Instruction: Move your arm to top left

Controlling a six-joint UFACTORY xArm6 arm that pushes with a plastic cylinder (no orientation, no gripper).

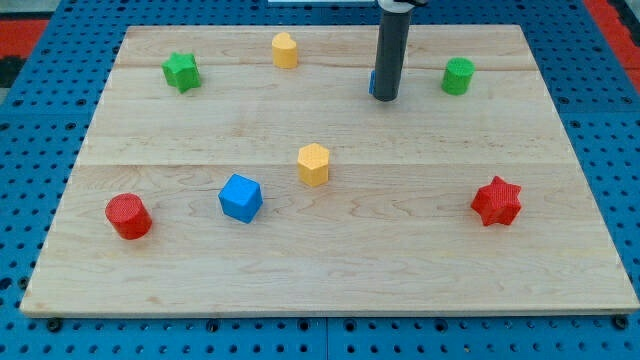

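My tip point(386, 97) is the lower end of a dark rod at the view's top, right of centre, on the wooden board point(330, 260). A blue block point(372, 83) is mostly hidden behind the rod, only a sliver shows at its left. A green cylinder point(458, 76) lies to the tip's right. A yellow block point(285, 49) lies to its upper left. A green star point(181, 71) sits near the top left of the board.
A yellow hexagonal block point(313, 164) sits at the centre. A blue cube point(241, 197) lies to its lower left. A red cylinder point(128, 216) is at the left. A red star point(497, 201) is at the right.
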